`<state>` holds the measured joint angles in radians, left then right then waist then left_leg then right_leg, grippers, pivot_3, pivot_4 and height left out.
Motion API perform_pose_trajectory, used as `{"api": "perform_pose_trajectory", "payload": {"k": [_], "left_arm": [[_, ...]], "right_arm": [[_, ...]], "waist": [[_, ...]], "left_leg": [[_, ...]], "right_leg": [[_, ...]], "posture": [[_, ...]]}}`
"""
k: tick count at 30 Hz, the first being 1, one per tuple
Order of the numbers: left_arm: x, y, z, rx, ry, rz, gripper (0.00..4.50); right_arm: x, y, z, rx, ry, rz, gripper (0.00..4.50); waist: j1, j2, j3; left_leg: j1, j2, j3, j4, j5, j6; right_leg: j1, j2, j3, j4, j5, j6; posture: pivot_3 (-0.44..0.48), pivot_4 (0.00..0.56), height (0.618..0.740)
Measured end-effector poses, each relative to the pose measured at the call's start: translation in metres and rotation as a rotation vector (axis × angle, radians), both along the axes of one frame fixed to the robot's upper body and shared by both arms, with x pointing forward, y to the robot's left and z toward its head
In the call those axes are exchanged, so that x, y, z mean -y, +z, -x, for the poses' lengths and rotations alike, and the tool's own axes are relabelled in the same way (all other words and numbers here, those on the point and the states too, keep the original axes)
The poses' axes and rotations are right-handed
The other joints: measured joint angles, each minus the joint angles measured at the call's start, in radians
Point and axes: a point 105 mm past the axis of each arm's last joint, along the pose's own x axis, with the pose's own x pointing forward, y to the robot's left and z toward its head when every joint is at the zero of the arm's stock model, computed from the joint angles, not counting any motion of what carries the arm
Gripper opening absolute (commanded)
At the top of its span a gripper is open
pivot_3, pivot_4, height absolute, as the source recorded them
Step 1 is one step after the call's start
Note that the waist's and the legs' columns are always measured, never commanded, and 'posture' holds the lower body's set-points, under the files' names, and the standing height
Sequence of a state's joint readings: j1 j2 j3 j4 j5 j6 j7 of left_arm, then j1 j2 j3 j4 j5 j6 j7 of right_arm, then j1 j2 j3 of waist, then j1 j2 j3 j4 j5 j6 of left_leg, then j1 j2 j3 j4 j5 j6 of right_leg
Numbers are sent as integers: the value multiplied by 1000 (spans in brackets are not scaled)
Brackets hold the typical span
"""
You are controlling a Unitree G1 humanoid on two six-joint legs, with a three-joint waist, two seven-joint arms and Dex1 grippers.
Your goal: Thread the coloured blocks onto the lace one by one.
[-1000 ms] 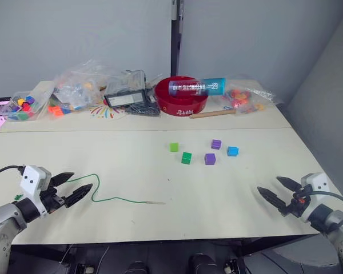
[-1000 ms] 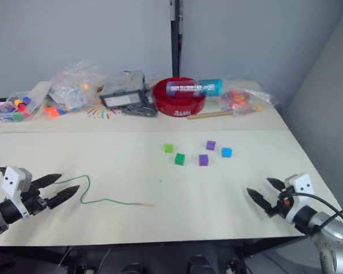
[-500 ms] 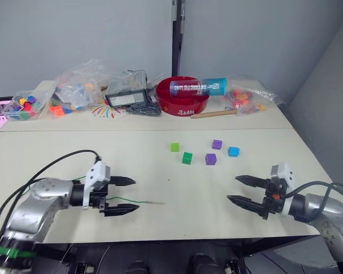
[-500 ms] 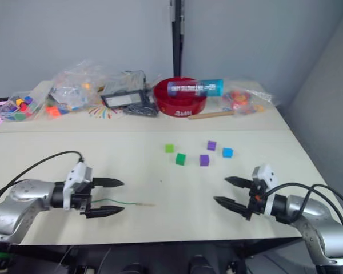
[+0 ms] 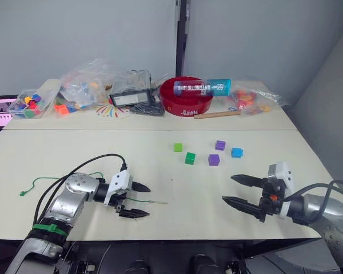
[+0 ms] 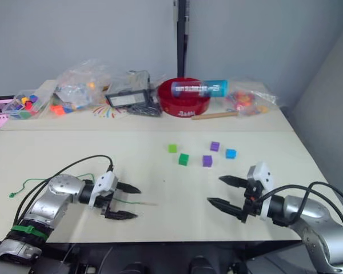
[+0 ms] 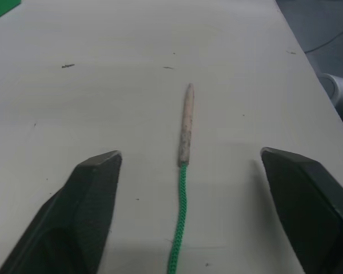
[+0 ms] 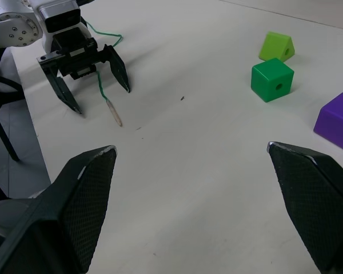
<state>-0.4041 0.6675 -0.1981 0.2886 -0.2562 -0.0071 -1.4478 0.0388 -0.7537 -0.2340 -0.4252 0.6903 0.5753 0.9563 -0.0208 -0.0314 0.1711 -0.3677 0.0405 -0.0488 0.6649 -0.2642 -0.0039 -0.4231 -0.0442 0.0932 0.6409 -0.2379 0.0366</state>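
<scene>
Lying loose on the pale bench (image 5: pixel 57 148): thin green string lace (image 7: pixel 179 228), pale stiff tip pointing toward centre, knotted end trailing off to the robot's left. Left gripper (image 5: pixel 139 200): jaws spread, straddling the lace just behind its tip, not touching it. Right gripper (image 5: pixel 234 190): jaws spread, empty, near the front edge. Five small plastic blocks: light green (image 5: pixel 178 147), dark green (image 5: pixel 190 158), two purple (image 5: pixel 214 160) (image 5: pixel 220 145), bright blue (image 5: pixel 236 152). All unthreaded, well apart from the lace. Progress: nothing strung yet; lace not grasped.
</scene>
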Motion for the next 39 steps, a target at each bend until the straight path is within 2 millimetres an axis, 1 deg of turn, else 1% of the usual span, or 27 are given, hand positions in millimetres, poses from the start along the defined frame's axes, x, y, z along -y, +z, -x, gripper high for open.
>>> {"api": "perform_pose_trajectory", "payload": {"k": [3,9,17,21,22,26,30,32,35,39], "left_arm": [[4,-2,0,9,-21,-14,2027],[10,-5,-1,1,-32,-1,68],[11,-3,-2,3,-40,9,26],[10,0,1,-10,-38,-4,26],[8,1,3,-16,-36,-12,26],[4,9,12,-28,-17,-1,26],[1,16,15,-19,11,3,26],[1,18,18,-21,25,13,26],[2,20,20,-14,25,11,26],[-1,20,22,-17,39,-1,26]], "right_arm": [[3,2,-1,8,-22,3,4500],[2,2,0,11,-26,8,4500],[2,2,-1,14,-46,8,4500],[5,1,-7,33,-111,-12,4500],[8,0,-12,48,-152,-11,4500],[29,-1,-48,122,-429,-23,4500],[41,-6,-72,173,-644,-14,4500],[40,-14,-84,173,-749,-29,4500],[34,-27,-95,155,-850,-9,4500],[30,-28,-106,181,-936,-9,4500]], "waist": [[2,0,0],[2,0,0],[2,0,0],[0,0,0],[-3,0,0],[-13,0,0],[-21,1,0],[-26,1,0],[-25,1,0],[-25,1,0]], "left_leg": [[0,0,0,0,0,0],[0,0,0,0,0,0],[0,0,0,0,0,0],[0,0,0,0,0,0],[0,0,0,0,0,0],[0,1,0,0,0,0],[0,1,0,0,0,0],[0,1,0,0,0,0],[-1,1,0,0,0,0],[-1,1,0,0,0,0]], "right_leg": [[0,0,0,0,0,0],[0,0,0,0,0,0],[0,0,0,0,0,0],[0,0,0,0,0,0],[0,0,0,1,0,0],[-1,1,0,2,0,0],[-1,1,0,2,0,0],[-2,1,0,3,0,0],[-3,1,0,3,0,-1],[-3,1,0,3,0,-1]], "posture": [[0,150,731],[0,150,731],[0,150,731],[0,150,731],[0,150,731],[0,150,731],[0,150,731],[0,150,731],[0,150,731],[0,150,731]]}}
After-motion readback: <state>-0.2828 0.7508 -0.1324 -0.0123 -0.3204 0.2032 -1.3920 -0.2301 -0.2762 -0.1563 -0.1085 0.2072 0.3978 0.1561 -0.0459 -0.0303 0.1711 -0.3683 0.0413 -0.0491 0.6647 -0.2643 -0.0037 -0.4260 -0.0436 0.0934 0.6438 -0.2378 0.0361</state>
